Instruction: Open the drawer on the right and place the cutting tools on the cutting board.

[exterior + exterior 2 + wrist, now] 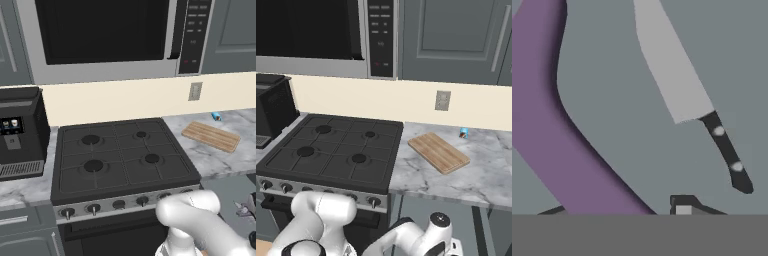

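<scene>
Since the jaws are half-closed around a curved purple handle-like piece (557,130), its grip looks under way; the silver-bladed, black-handled knife (684,95) lies just beside them.

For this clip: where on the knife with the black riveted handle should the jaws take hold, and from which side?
Probably the black handle of the knife, from straight above: it lies flat on the grey drawer floor, and the handle is narrower than the broad blade.

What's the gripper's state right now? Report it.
Gripper: jaws either side of a purple utensil in the drawer; closed on it or not, cannot tell.
</scene>
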Tool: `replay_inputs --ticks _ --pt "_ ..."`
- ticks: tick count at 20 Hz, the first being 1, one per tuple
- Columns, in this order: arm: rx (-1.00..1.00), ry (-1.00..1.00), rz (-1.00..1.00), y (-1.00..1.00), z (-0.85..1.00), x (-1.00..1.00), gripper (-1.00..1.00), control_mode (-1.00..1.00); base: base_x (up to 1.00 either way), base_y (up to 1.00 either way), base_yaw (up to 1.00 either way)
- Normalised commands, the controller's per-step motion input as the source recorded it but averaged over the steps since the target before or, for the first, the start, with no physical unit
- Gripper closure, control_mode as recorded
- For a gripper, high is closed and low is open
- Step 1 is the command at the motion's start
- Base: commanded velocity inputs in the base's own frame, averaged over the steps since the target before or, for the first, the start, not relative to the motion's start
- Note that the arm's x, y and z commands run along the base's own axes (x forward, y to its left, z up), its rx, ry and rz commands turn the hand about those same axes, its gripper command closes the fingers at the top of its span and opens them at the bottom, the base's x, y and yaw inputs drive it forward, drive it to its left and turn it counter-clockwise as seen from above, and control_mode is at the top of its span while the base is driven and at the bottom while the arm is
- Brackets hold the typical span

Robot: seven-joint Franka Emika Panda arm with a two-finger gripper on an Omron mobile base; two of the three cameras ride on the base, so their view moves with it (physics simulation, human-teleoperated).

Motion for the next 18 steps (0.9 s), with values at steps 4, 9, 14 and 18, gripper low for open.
replay_inputs --ticks 4,9,14,18 --pt "0.0 -0.04 -0.02 0.0 1.0 0.0 1.0 -1.0 0.0 0.0 0.0" --pt "0.0 -0.04 -0.03 0.0 1.0 0.15 1.0 -1.0 0.0 0.0 0.0" --pt "0.0 -0.05 -0.05 0.0 1.0 0.31 1.0 -1.0 0.0 0.0 0.0" --pt "0.0 -0.05 -0.06 0.0 1.0 0.57 1.0 -1.0 0.0 0.0 0.0"
